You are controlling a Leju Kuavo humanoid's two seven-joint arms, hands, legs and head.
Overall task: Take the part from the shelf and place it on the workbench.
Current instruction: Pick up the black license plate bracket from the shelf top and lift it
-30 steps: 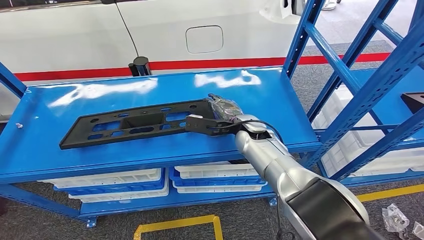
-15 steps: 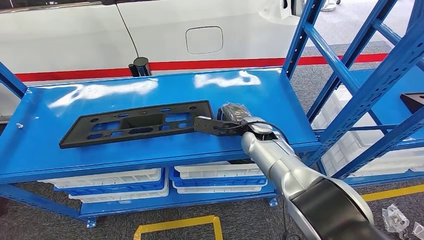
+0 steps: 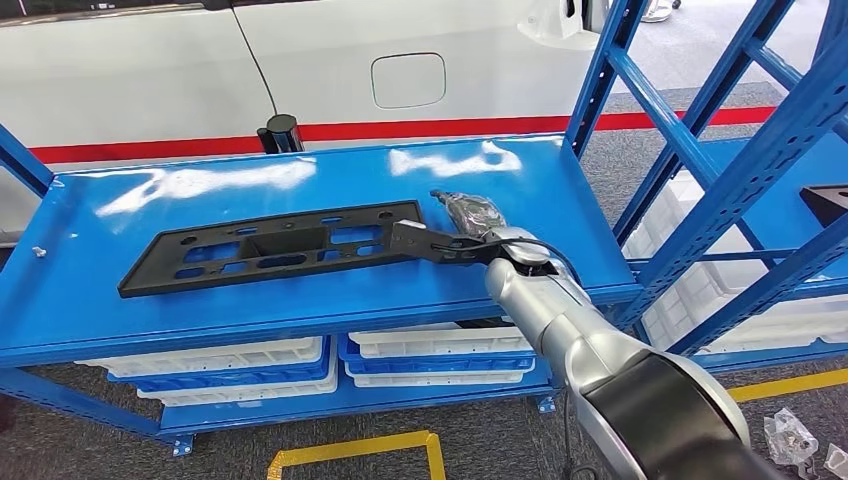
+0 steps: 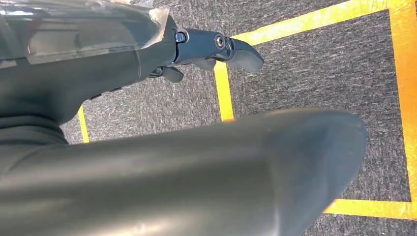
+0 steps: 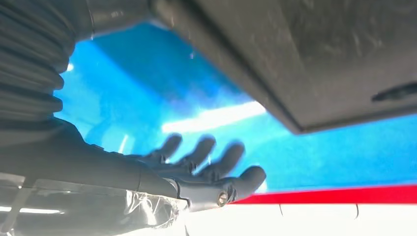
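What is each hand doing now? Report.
Left hand: open, holding nothing, above the floor.
Right hand: open, fingers spread beside the black part, not gripping it.

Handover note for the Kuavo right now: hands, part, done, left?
Right hand: open, fingers spread, just off the right end of the black part, holding nothing.
Left hand: hangs over the floor with nothing in it; it is open.
Part: lies flat on the blue shelf.
Done: nothing; no grip yet.
Left: grasp the part, lift it, carry it to the workbench, set it down.
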